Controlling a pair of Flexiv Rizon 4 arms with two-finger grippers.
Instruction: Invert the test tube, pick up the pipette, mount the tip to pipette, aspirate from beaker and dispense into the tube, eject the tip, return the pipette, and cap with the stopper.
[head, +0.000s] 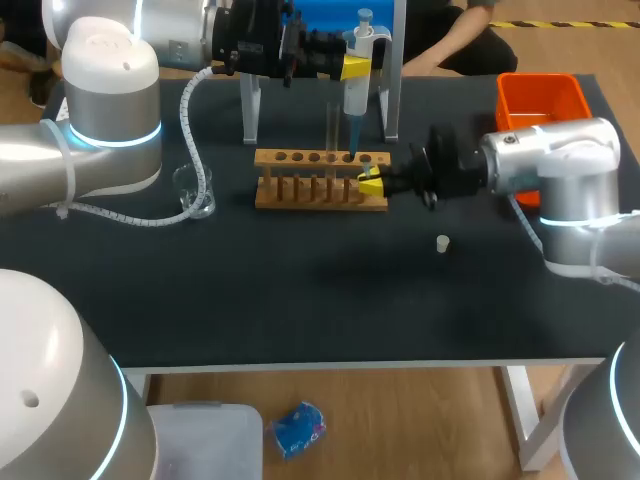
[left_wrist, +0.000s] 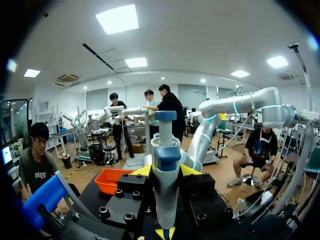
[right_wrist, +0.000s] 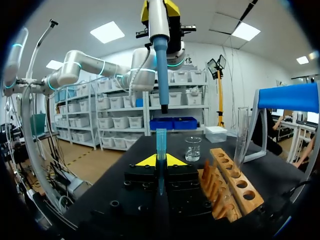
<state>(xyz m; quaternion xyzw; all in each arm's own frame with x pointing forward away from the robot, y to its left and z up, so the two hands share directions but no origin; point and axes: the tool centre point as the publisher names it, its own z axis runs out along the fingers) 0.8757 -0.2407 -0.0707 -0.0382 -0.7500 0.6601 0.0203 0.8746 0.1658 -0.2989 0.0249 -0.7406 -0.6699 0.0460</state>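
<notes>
Left gripper (head: 355, 68) clamped on one white-and-blue pipette (head: 357, 60), held upright above one wooden tube rack (head: 320, 182). Right gripper (head: 371, 182), fingers narrow, pinches one translucent blue pipette tip (right_wrist: 161, 142) upright at the rack's right end. Right wrist view: pipette nozzle above tip, gap between. One clear glass test tube (head: 331, 125) stands in rack. One glass beaker (head: 195, 190) left of rack. One small white stopper (head: 442, 243) lies on black table (head: 300, 300), well apart from the rack. One orange bin (head: 540, 100) at far right.

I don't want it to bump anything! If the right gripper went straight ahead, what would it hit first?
Probably the beaker. The right gripper, holding the tip, points along the rack; the beaker stands ahead, slightly off line, so it might miss.
</notes>
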